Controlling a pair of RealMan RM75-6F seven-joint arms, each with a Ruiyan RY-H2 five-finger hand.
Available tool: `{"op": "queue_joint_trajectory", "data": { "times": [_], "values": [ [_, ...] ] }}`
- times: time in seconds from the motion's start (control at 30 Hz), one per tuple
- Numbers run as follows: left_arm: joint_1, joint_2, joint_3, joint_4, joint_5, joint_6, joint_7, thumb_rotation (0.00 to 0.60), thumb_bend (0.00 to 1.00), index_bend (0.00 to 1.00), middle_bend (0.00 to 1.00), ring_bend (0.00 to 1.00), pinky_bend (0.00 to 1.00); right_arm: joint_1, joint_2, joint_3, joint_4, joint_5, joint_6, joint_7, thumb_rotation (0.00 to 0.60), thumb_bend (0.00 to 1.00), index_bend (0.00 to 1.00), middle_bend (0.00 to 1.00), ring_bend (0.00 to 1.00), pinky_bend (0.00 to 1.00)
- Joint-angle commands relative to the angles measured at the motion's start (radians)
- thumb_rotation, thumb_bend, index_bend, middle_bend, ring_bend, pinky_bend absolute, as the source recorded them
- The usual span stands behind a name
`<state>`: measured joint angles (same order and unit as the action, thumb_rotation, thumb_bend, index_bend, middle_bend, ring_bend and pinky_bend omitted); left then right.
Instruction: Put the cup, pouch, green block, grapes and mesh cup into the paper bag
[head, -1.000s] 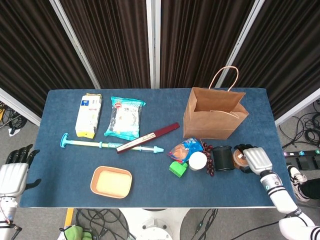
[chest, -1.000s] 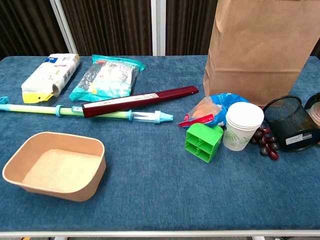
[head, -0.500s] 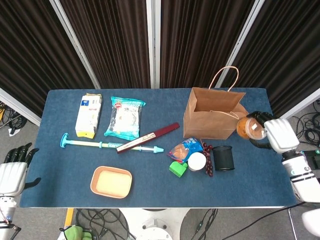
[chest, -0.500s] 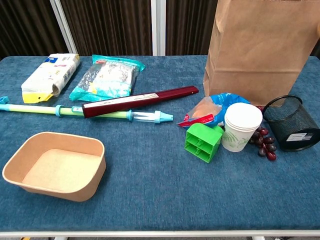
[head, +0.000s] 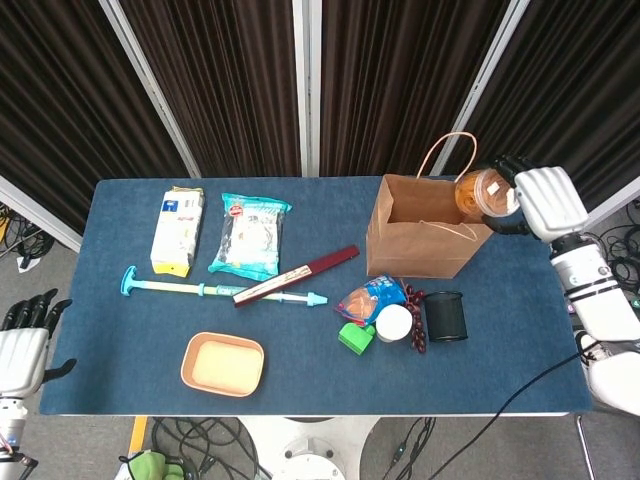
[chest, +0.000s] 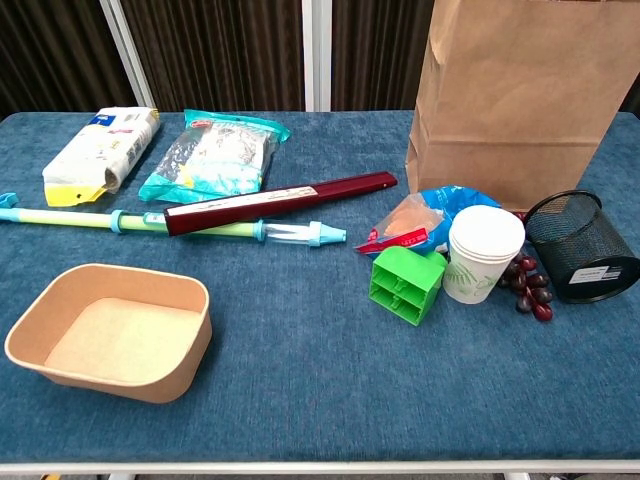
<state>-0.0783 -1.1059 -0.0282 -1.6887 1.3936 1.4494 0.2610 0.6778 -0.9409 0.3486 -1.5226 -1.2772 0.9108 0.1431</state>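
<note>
right robot hand (head: 545, 200) grips orange cup (head: 478, 192) above bag (head: 428, 232), left robot hand (head: 22, 345) open beside tabletop (head: 130, 360)

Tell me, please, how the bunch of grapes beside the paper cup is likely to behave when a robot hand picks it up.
The grapes will probably hang loosely instead of lifting as one stiff piece, since they form a loose string of small round berries. Their glossy skins look slippery, so single berries might slip or detach. Wedged between the paper cup and mesh cup, they may nudge both.
</note>
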Motion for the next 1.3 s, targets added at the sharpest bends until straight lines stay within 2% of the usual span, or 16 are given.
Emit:
{"op": "queue_joint_trajectory", "data": {
  "times": [0.03, 0.13, 0.23, 0.4, 0.5, 0.6, 0.7, 0.77, 0.9, 1.03, 1.1, 1.2, 1.3],
  "values": [
    [0.000, 0.001, -0.001, -0.002, -0.001, 0.000, 0.001, 0.600, 0.00, 0.24, 0.20, 0.14, 0.15, 0.049, -0.032, 0.005, 0.021, 0.038, -0.054, -0.056, 0.600, 0.24, 0.36, 0.41, 0.30, 0.48],
    [0.002, 0.001, 0.000, -0.003, -0.004, -0.001, 0.001, 0.600, 0.00, 0.24, 0.20, 0.14, 0.15, 0.083, -0.059, 0.000, 0.038, 0.075, -0.088, -0.104, 0.600, 0.24, 0.32, 0.39, 0.28, 0.45],
    [0.004, 0.000, 0.002, 0.000, -0.007, -0.002, -0.002, 0.600, 0.00, 0.24, 0.20, 0.14, 0.15, 0.105, -0.079, -0.010, 0.042, 0.106, -0.117, -0.135, 0.600, 0.23, 0.23, 0.33, 0.23, 0.40],
    [0.004, -0.002, 0.000, 0.004, -0.013, -0.007, -0.004, 0.600, 0.00, 0.24, 0.20, 0.14, 0.15, 0.120, -0.081, -0.025, 0.026, 0.109, -0.146, -0.133, 0.600, 0.20, 0.02, 0.15, 0.08, 0.25],
    [0.005, -0.006, 0.002, 0.013, -0.012, -0.008, -0.008, 0.600, 0.00, 0.24, 0.20, 0.14, 0.15, 0.120, -0.077, -0.030, 0.022, 0.103, -0.148, -0.118, 0.600, 0.20, 0.00, 0.08, 0.02, 0.18],
    [0.001, -0.007, -0.001, 0.014, -0.013, -0.012, -0.006, 0.600, 0.00, 0.24, 0.20, 0.14, 0.15, 0.117, -0.070, -0.035, 0.016, 0.098, -0.151, -0.103, 0.600, 0.21, 0.00, 0.02, 0.00, 0.14],
    [0.001, -0.009, 0.000, 0.021, -0.011, -0.012, -0.012, 0.600, 0.00, 0.24, 0.20, 0.14, 0.15, 0.114, -0.060, -0.036, 0.009, 0.097, -0.148, -0.089, 0.600, 0.19, 0.00, 0.00, 0.00, 0.10],
    [0.000, -0.009, -0.002, 0.022, -0.010, -0.012, -0.013, 0.600, 0.00, 0.24, 0.20, 0.14, 0.15, 0.101, -0.062, -0.026, 0.002, 0.086, -0.101, -0.075, 0.600, 0.14, 0.00, 0.00, 0.00, 0.10],
    [-0.003, -0.005, -0.005, 0.018, -0.008, -0.012, -0.010, 0.600, 0.00, 0.24, 0.20, 0.14, 0.15, 0.035, -0.052, 0.000, -0.049, -0.027, 0.085, 0.041, 0.600, 0.07, 0.00, 0.04, 0.00, 0.10],
    [-0.007, -0.002, -0.008, 0.011, -0.011, -0.016, -0.004, 0.600, 0.00, 0.24, 0.20, 0.14, 0.15, -0.045, -0.025, -0.019, -0.109, -0.220, 0.285, 0.197, 0.600, 0.01, 0.00, 0.12, 0.04, 0.20],
    [-0.011, -0.001, -0.009, 0.007, -0.012, -0.021, 0.002, 0.600, 0.00, 0.24, 0.20, 0.14, 0.15, -0.080, -0.016, -0.050, -0.131, -0.318, 0.371, 0.261, 0.600, 0.00, 0.01, 0.17, 0.10, 0.26],
    [-0.017, 0.001, -0.010, 0.000, -0.003, -0.023, 0.012, 0.600, 0.00, 0.24, 0.20, 0.14, 0.15, -0.116, -0.013, -0.112, -0.157, -0.454, 0.457, 0.320, 0.600, 0.00, 0.08, 0.24, 0.17, 0.35],
    [-0.021, 0.004, -0.011, -0.007, 0.007, -0.019, 0.018, 0.600, 0.00, 0.24, 0.20, 0.14, 0.15, -0.132, -0.007, -0.175, -0.176, -0.551, 0.479, 0.345, 0.600, 0.00, 0.13, 0.29, 0.20, 0.39]
  ]
}}
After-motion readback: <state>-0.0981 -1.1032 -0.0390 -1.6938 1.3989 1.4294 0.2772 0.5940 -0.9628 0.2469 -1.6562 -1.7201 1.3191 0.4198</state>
